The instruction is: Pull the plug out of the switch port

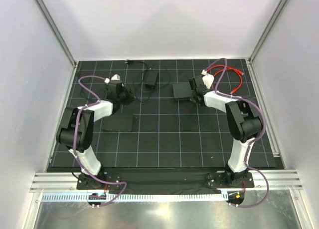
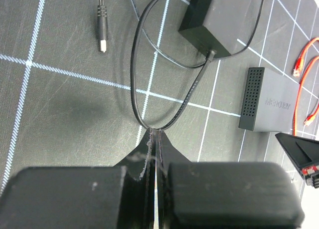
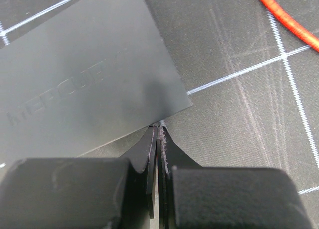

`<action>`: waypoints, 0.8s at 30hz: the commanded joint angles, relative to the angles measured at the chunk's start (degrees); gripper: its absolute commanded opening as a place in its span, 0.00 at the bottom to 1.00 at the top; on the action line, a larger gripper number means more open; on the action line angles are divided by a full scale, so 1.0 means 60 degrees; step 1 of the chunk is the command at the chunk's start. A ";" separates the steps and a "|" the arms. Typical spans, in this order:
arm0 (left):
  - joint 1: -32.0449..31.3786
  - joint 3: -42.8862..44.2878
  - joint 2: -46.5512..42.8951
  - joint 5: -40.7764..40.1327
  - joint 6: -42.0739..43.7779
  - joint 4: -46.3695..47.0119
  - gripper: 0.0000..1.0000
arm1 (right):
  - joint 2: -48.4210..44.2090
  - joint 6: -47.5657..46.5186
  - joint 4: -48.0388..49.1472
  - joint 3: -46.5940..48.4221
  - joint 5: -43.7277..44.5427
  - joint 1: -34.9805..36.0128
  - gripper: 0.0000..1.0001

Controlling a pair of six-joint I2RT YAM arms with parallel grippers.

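Nearest the arm bases, a flat black sheet (image 1: 119,123) lies on the gridded mat (image 1: 174,139), left of centre and touched by neither arm.

Farther out, the left gripper (image 2: 154,133) has its jaws pressed together with no gap showing. Its tips sit right at the sharp bend of the thin black cable (image 2: 133,64). I cannot tell whether they nip the cable there or only touch it.

To the right, the right gripper (image 3: 158,126) is likewise fully closed and holds nothing. Its tips meet the near edge of the switch (image 3: 89,79), a flat grey box with raised lettering on top, as if bracing it.

Beyond the left tips the cable runs to the black power adapter (image 2: 219,14). Its barrel plug (image 2: 102,32) lies loose on the mat farther out still. It is well apart from the left jaws and from the switch, with nothing around it. A red cable (image 3: 284,19) trails on the far right, its ends also loose as far as the left wrist view shows.

Judging by this, the pull itself looks done, since the plug is out of the port and the work is at its tail end. The next move calls for both arms to lift straight off. The left must not drag the cable, and the right must not shove the switch.
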 commanded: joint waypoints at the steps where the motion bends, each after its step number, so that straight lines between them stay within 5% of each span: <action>1: 0.0005 0.0028 -0.0220 0.0139 -0.0007 0.0669 0.02 | -0.0932 -0.0201 0.0142 -0.0189 -0.0024 0.0158 0.03; 8: -0.0376 -0.0469 -0.1464 -0.0415 0.0504 0.0218 0.17 | -0.3261 -0.0113 -0.1043 -0.1742 -0.1602 0.0291 0.23; 12: -0.0698 -0.1170 -0.2913 -0.0959 0.0725 -0.0618 0.35 | -0.4419 -0.0507 -0.1675 -0.2576 -0.1416 0.0291 0.63; 17: -0.1108 -0.2314 -0.4626 -0.0682 0.0711 -0.0896 0.67 | -0.5519 -0.0391 -0.1838 -0.3530 -0.1443 0.0291 0.99; 24: -0.1241 -0.3794 -0.6939 -0.0153 0.0360 -0.1437 0.84 | -0.6368 -0.0347 -0.1340 -0.5110 -0.3302 0.0291 0.99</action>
